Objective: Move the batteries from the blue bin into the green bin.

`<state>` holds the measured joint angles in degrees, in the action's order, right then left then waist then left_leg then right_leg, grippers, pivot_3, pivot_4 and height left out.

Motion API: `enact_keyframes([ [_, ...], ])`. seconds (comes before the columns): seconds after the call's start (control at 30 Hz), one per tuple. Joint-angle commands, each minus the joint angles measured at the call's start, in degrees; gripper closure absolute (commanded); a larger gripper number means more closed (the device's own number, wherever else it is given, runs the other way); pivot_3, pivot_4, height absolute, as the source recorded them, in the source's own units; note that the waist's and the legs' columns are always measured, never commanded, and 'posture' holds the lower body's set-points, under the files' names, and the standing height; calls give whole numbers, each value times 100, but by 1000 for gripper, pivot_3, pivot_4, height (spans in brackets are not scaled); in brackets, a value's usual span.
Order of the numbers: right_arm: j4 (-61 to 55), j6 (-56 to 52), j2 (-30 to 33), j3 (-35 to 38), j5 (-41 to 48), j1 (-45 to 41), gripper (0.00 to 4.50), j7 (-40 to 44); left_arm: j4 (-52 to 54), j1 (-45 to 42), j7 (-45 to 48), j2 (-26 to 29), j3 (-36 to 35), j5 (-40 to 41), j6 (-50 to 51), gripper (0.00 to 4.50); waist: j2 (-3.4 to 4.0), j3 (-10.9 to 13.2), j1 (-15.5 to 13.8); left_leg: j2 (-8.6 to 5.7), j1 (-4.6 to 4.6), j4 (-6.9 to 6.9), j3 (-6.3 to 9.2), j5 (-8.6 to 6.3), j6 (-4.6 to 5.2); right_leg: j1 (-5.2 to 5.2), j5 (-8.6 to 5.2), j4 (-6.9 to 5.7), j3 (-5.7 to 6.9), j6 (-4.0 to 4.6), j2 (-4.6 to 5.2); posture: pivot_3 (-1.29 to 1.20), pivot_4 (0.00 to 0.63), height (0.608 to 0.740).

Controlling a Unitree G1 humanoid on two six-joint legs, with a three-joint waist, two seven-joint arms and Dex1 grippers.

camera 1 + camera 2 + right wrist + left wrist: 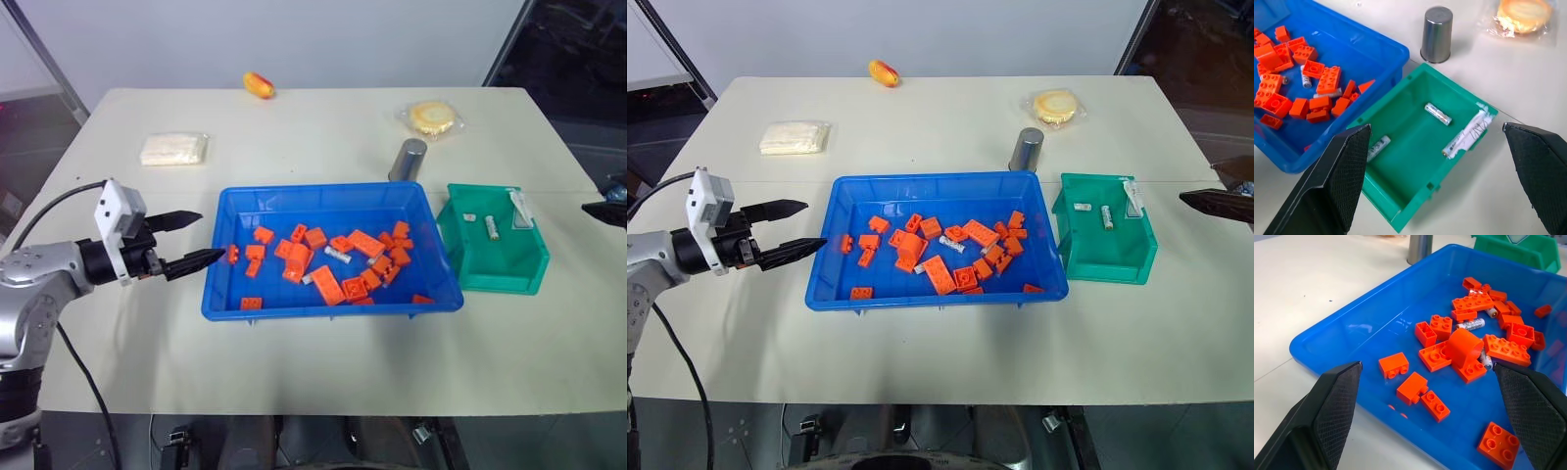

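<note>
Your left gripper [196, 241] hangs with its jaws spread wide and nothing between them, just outside the left wall of the blue bin [323, 191], tips aimed in over the rim. Your right gripper [1442, 181] is released too, jaws far apart and empty, poised off to the right of the green bin [1400, 215], which sits on the worktop [323, 362] just beside the blue bin's right wall. Inside the green one you've got batteries [1438, 113] lying loose on the floor: one near the middle, one by the front edge, and a white label against the far wall. Back in the blue bin, more silver cells lie scattered among the orange bricks [1464, 350], one in the open near the centre, others half tucked under bricks. Behind the bins stands a grey metal can [1436, 34], with a wrapped yellow snack [431, 117] further back.
</note>
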<state>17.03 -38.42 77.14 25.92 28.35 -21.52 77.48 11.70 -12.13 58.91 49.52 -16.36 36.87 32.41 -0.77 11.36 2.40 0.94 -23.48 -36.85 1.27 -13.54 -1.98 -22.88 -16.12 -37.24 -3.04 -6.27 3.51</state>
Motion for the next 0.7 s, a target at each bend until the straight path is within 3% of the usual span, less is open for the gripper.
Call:
enact_keyframes([
  [0.03, -192, 8, -19, 35, 109, -160, 73, -68, 169, -105, 15, 69, -55, 78, 26, 0, 0, 0, -1, 0, 0, 0, 0, 0, 0, 0, 0, 0, 0, 0, 0, 0, 150, 740],
  [0.2, -439, -74, -114, -120, 184, -380, 73, -243, 225, -118, 22, 87, -68, 96, 82, 0, 0, 0, 1, 0, 0, 0, 0, 0, 0, 0, 0, 0, 0, 0, 0, 0, 150, 740],
  [0.4, -1374, -623, -639, -991, 291, -1535, 73, -1020, 267, -247, 56, 149, -28, 81, 161, 0, 1, 1, 9, 3, 0, -1, 1, 0, 0, -6, 0, -7, -1, 0, -5, 0, 150, 740],
  [0.7, -2208, -2736, -1928, -2292, 715, -3541, 73, -2071, 515, -235, -14, 82, 31, 35, 129, 0, 0, 1, -11, 1, -20, -2, 6, 0, 0, -24, 0, -9, -1, 0, -1, 0, 150, 740],
])
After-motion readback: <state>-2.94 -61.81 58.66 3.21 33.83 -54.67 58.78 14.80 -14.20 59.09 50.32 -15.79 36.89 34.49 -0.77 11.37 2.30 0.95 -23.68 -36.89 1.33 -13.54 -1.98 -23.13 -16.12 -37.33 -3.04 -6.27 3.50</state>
